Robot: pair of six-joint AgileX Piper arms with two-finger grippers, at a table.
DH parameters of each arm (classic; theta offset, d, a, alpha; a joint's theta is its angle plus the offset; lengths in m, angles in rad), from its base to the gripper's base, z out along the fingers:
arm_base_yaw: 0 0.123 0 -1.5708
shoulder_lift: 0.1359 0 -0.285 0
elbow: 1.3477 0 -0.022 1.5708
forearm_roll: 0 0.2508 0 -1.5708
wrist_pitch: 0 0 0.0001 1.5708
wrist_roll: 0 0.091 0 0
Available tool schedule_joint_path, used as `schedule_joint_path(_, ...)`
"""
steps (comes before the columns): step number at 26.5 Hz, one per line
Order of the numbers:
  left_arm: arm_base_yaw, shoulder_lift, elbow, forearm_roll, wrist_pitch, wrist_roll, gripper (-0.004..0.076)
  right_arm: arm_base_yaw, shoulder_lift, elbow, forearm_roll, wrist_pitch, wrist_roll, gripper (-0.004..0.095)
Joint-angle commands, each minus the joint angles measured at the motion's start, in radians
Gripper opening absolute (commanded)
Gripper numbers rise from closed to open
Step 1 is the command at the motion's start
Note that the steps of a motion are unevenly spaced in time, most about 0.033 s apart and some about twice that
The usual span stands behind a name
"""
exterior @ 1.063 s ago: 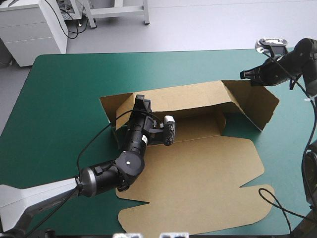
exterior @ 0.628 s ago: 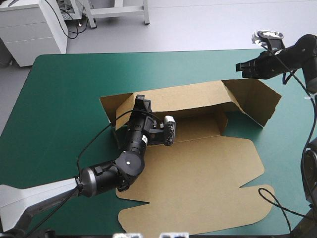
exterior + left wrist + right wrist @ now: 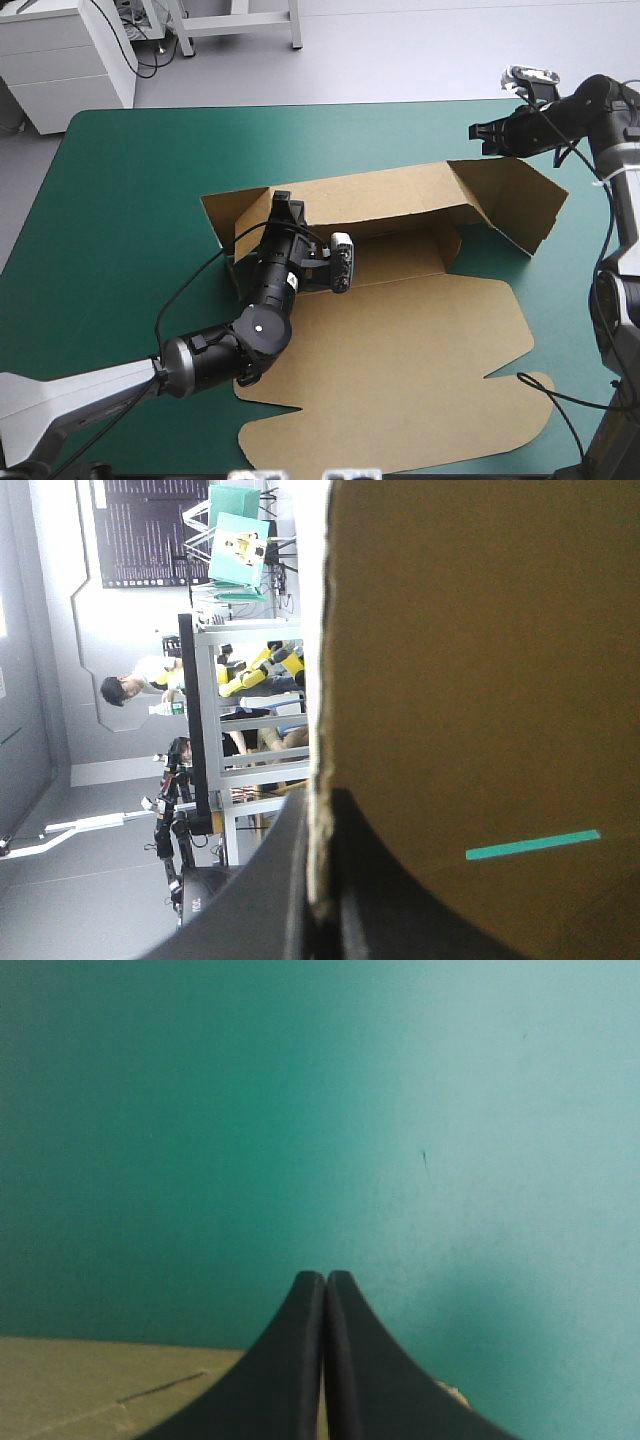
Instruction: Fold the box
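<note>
The brown box (image 3: 400, 340) lies mid-table as a cut sheet, its lid panel flat toward the near edge. Its back wall (image 3: 380, 200) stands raised and the right end flap (image 3: 515, 205) leans outward. My left gripper (image 3: 283, 203) is at the left part of the back wall, shut on its top edge. In the left wrist view the board's edge (image 3: 480, 660) runs between the black fingers of that gripper (image 3: 320, 805). My right gripper (image 3: 478, 132) hovers shut beyond the right flap, touching nothing. Its wrist view shows the shut gripper (image 3: 325, 1278) over bare cover, with a strip of board (image 3: 100, 1390) under it.
The teal-green cover (image 3: 130, 200) shows on the left and far sides of the box. The sheet's near flap (image 3: 300, 440) reaches close to the table's front edge. The right arm stands along the table's right edge.
My right gripper has drawn away from the right flap, moving slightly left and toward the far edge. The left arm and the box have not moved.
</note>
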Motion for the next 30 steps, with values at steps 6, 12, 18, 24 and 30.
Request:
schedule_joint_path(6,-0.004,-0.04,-0.026,0.139,0.026,-0.018,-0.0007,-0.004,-0.07,-0.021,-0.023,0.153,-0.01,-0.0014)
schedule_joint_path(12,-0.004,-0.04,-0.026,0.139,0.026,-0.018,-0.0007,-0.004,-0.146,0.006,-0.136,0.155,0.044,-0.0014)
schedule_joint_path(18,-0.004,-0.04,-0.026,0.139,0.025,-0.018,-0.0007,-0.004,-0.211,0.163,-0.135,0.153,-0.011,-0.0014)
schedule_joint_path(24,-0.004,-0.04,-0.026,0.139,0.023,-0.018,-0.0007,-0.004,-0.223,0.275,-0.03,0.153,-0.059,-0.0014)
schedule_joint_path(30,-0.004,-0.04,-0.026,0.139,0.023,-0.018,-0.0007,-0.004,-0.28,0.328,-0.009,0.153,-0.074,-0.0014)
